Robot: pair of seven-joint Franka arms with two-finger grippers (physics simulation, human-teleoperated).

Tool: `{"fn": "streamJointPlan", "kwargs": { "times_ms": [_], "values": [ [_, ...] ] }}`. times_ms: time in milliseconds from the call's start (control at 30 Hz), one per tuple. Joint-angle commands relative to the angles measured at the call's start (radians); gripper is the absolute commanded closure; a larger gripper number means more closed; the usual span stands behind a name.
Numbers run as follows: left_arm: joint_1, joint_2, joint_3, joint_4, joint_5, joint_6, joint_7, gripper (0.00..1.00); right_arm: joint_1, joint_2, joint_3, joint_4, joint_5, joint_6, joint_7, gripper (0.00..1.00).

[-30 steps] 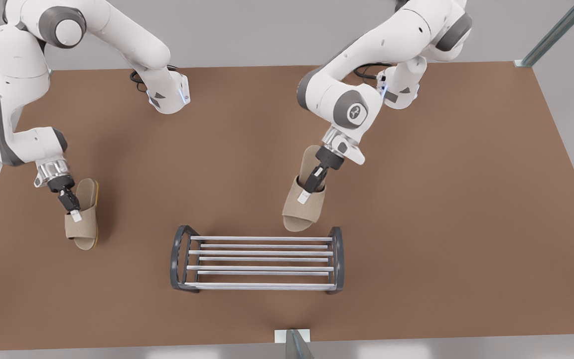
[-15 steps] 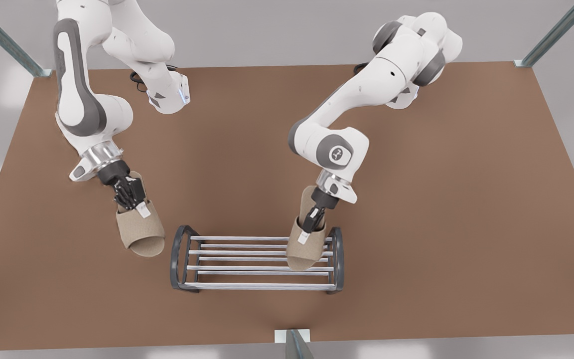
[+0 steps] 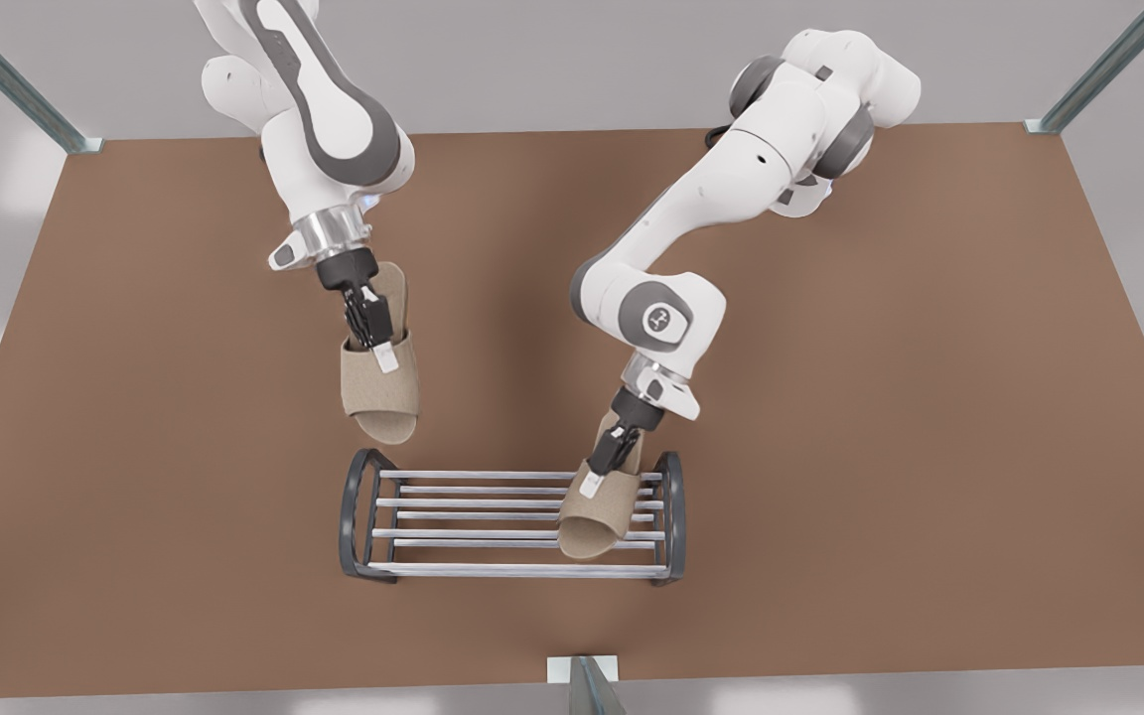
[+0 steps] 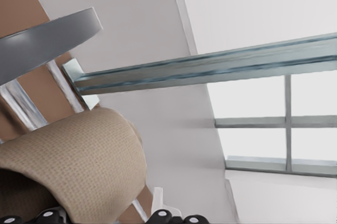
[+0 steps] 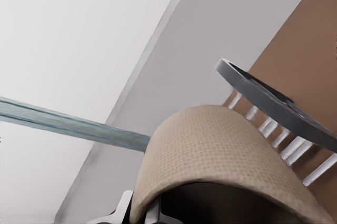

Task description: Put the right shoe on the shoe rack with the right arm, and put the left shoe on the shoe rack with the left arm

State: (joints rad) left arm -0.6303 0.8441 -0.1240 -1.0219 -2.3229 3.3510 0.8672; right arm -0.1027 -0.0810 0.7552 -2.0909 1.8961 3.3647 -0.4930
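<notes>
**Left shoe at the rack, right shoe short of it**
On the bench (image 3: 929, 397), the rack (image 3: 493, 571) sits near the near edge. The right shoe (image 3: 380, 392) hangs just far-side of it, toe toward the bars, so the next move is forward. The left shoe (image 3: 597, 516) lies across the bars. Right fingers (image 3: 385, 357) and left fingers (image 3: 589, 485) each pinch a strap.

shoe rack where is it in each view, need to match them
Front view: shoe rack low centre, left shoe over the front view's right end.
Left wrist view: grey end frame and bars beside the left shoe.
Right wrist view: end frame and bars ahead of the right shoe.
Shared: a grey end frame.
</notes>
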Motion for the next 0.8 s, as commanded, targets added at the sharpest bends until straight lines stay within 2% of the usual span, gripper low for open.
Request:
{"fn": "streamJointPlan", "kwargs": {
  "times_ms": [0,300,367,500,567,600,667,733,767],
  "values": [
    [-0.006,-0.003,0.0,-0.003,-0.004,0.007,-0.034,0.01,-0.009,0.015,0.003,0.015,0.001,0.061,0.504,0.79],
    [-0.005,-0.006,0.007,-0.004,-0.007,0.004,-0.037,0.01,0.018,0.13,0.003,0.051,-0.071,0.042,0.491,0.79],
    [0.0,-0.046,0.007,-0.053,-0.007,-0.001,-0.037,0.01,0.02,0.153,0.001,0.063,-0.091,0.041,0.491,0.79],
    [0.007,-0.259,0.006,-0.239,-0.032,0.01,-0.056,0.01,0.054,0.239,-0.011,0.092,-0.143,0.042,0.491,0.79],
    [0.078,-0.487,-0.005,-0.302,-0.262,0.139,-0.082,0.0,0.077,0.27,-0.013,0.101,-0.222,0.042,0.491,0.79],
    [0.13,-0.585,-0.002,-0.36,-0.259,0.15,-0.068,0.0,0.078,0.27,-0.013,0.101,-0.29,0.042,0.491,0.79],
    [0.205,-0.635,-0.008,-0.518,-0.018,0.14,0.198,0.0,0.092,0.27,-0.013,0.101,-0.347,0.042,0.491,0.79],
    [0.332,-0.691,-0.008,-0.704,0.036,0.128,0.96,0.0,0.11,0.291,-0.014,0.101,-0.463,0.044,0.491,0.79],
    [0.446,-0.681,-0.008,-0.768,0.037,0.039,1.314,0.0,0.136,0.314,-0.036,0.103,-0.511,0.053,0.491,0.79]
  ]
}}
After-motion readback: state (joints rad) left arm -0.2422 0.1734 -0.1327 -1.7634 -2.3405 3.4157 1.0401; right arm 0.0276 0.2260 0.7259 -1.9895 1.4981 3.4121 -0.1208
